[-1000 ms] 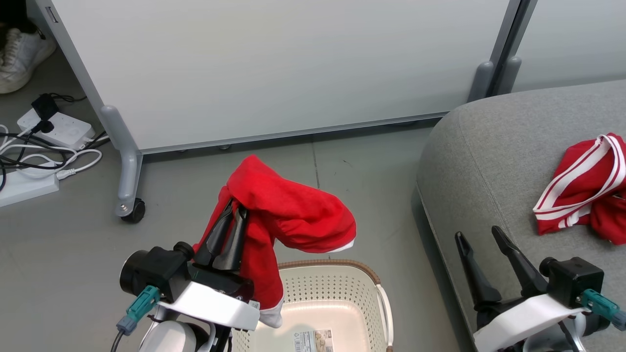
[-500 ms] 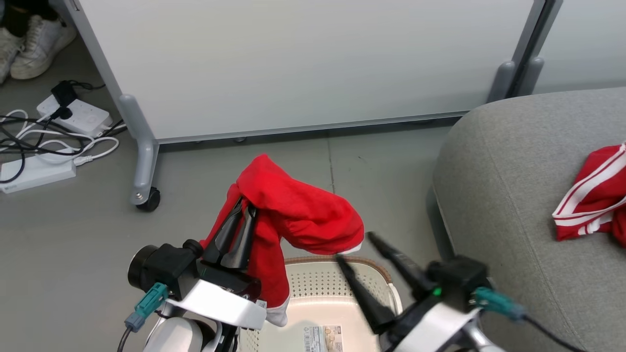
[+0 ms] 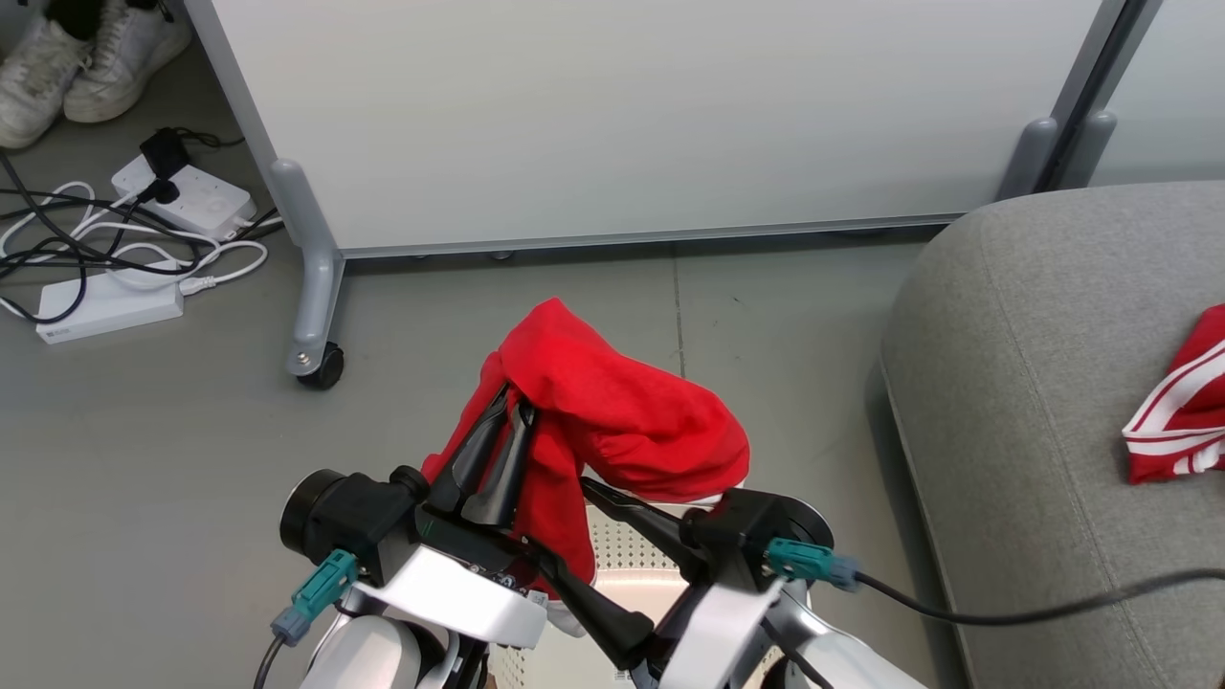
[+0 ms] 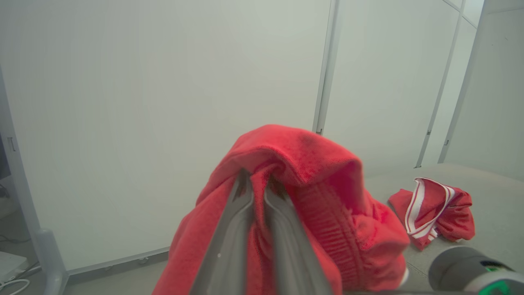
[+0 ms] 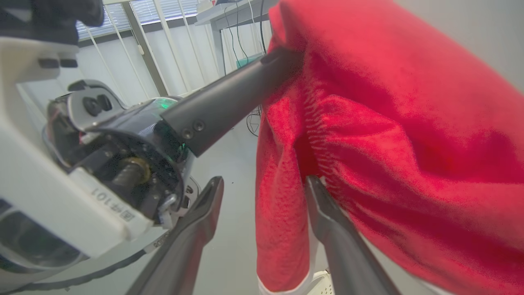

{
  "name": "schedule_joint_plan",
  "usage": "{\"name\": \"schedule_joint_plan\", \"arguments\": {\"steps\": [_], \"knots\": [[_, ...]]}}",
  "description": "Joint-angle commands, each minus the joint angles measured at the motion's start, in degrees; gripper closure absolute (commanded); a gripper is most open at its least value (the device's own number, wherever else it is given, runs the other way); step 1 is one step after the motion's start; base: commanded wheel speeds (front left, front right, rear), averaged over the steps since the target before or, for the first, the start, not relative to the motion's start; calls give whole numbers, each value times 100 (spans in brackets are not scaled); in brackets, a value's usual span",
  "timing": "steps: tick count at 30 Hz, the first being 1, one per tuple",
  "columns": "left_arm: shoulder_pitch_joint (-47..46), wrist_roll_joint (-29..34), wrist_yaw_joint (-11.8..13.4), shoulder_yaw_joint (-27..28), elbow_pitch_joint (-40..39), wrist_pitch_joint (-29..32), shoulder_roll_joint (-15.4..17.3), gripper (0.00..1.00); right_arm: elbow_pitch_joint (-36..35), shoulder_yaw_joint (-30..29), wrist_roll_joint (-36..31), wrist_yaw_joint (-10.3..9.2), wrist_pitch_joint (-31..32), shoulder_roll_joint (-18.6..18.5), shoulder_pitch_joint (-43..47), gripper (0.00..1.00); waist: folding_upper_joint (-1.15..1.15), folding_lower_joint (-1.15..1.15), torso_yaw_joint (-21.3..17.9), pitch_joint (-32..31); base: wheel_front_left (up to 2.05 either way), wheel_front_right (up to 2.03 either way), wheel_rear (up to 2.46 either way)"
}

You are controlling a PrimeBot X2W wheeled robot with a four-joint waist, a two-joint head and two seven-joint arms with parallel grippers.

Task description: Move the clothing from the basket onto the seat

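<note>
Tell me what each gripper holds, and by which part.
The left gripper is shut on the red garment, pinching a fold at its top. The right gripper is open around a hanging part of it, gripping nothing.

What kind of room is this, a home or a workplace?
Probably an office or lab rather than a home: pale partition panels on a wheeled foot, power strips with loose cables on the grey floor, beside a grey seat.
</note>
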Motion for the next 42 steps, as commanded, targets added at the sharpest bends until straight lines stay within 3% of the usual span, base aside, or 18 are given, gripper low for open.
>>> {"name": "schedule_joint_plan", "arguments": {"steps": [1,2,3,4,5,18,19,20,21,27,33,42], "knots": [[-86,-49,-25,3,-8,-35,13,100,179,86,7,13,-73,-35,-168,0,0,0,34,19,0,0,0],[-100,-49,-33,-2,-7,-33,17,100,266,166,108,14,-128,-30,-228,4,0,0,53,26,0,0,0],[-110,-54,-36,-7,-6,-32,23,100,361,210,166,13,-176,-30,-302,51,0,0,65,35,0,0,0],[-108,-63,-45,-12,-3,-36,33,100,473,251,183,13,-228,-35,-388,84,0,0,74,39,0,0,0],[-110,-61,-53,-20,-2,-40,41,100,561,289,250,13,-269,-37,-438,100,0,0,84,44,0,0,0],[-148,-167,-106,-95,-89,-64,51,100,1174,414,667,13,-598,-34,-901,100,0,0,38,82,0,0,0],[-146,-197,-115,-102,-96,-61,51,92,1206,356,660,13,-634,-34,-917,100,0,0,25,82,0,0,0],[-138,-199,-125,-125,-95,-30,67,34,1239,289,637,13,-662,-35,-942,100,0,0,13,81,0,0,0],[-143,-175,-112,-135,-124,-36,87,0,1271,230,603,13,-679,-36,-970,100,0,0,-6,81,0,0,0],[-92,-63,-133,-277,-287,11,200,0,1498,-309,416,13,-743,-31,-1052,100,0,0,-152,106,0,0,0],[-67,149,-254,-753,-365,312,520,0,1670,-884,181,14,-793,-29,-985,100,0,0,-318,155,0,0,0],[96,142,-324,-1300,-281,597,866,0,1575,-1562,-236,13,-672,-37,-651,100,0,0,-791,199,0,0,0]]}}
